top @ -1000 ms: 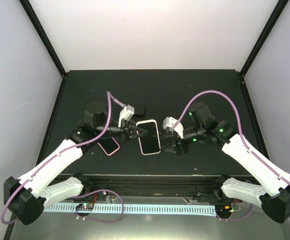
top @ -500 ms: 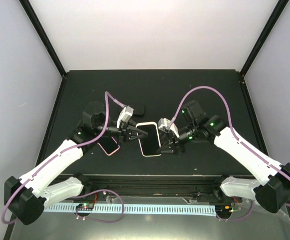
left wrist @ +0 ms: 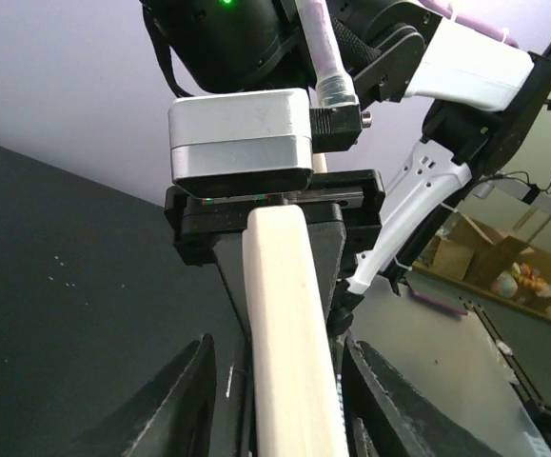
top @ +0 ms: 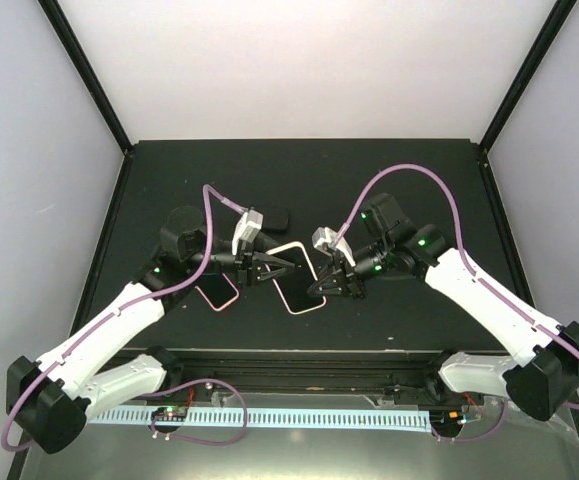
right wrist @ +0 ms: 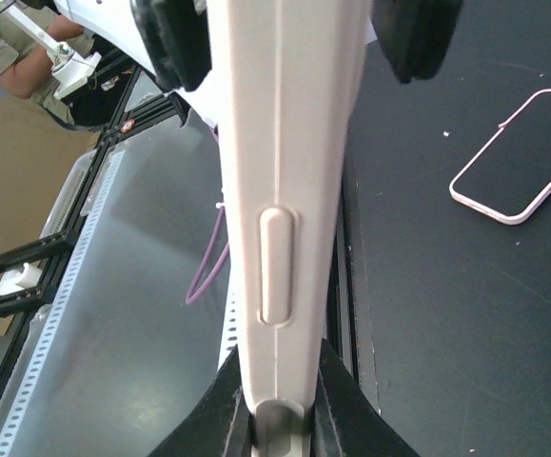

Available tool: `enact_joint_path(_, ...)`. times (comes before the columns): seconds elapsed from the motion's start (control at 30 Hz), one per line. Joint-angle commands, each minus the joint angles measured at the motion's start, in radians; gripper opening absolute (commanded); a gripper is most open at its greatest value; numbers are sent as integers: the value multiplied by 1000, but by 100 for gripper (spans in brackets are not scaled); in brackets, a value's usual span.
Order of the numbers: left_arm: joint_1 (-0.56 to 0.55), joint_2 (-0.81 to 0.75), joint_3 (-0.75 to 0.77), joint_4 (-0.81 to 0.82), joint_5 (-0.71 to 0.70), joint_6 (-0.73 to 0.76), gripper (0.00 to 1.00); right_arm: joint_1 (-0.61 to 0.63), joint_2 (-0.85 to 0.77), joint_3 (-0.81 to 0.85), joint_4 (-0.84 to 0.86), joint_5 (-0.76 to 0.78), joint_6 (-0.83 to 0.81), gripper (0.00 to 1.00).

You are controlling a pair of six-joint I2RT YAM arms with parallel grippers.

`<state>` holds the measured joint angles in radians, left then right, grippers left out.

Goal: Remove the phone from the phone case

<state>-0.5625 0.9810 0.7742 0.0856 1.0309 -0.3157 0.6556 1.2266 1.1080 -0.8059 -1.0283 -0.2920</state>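
The right gripper [right wrist: 277,395] pinches one end of the phone case [right wrist: 280,143]; the left gripper [left wrist: 277,376] straddles its opposite end, spread.

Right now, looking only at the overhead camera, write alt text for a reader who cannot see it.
Over a black table, the right gripper pinches one edge of a cream phone case while the left gripper sits open around the opposite edge. A second phone lies flat nearby, on the left gripper's side.

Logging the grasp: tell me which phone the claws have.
The centre phone: right claw pinches it, open left claw straddles it. The other phone lies flat under the left arm.
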Motion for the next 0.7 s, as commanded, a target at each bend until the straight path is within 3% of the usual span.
enact_joint_path(0.0, -2, -17, -5, 59, -12, -8, 41, -7, -41, 42, 58, -45, 36, 10)
enact_joint_path(0.2, -11, -11, -15, 76, -19, -22, 52, -23, -60, 31, 96, -60, 80, 4)
enact_joint_path(0.33, -25, -21, -33, 107, -39, -34, 51, -34, -65, 28, 106, -76, 97, 4)
enact_joint_path(0.53, -41, -7, -34, 122, -38, -43, 36, -39, -79, 16, 135, -78, 129, 4)
enact_joint_path(0.67, -46, -4, -33, 159, -34, -69, 15, -40, -81, 8, 138, -65, 132, 4)
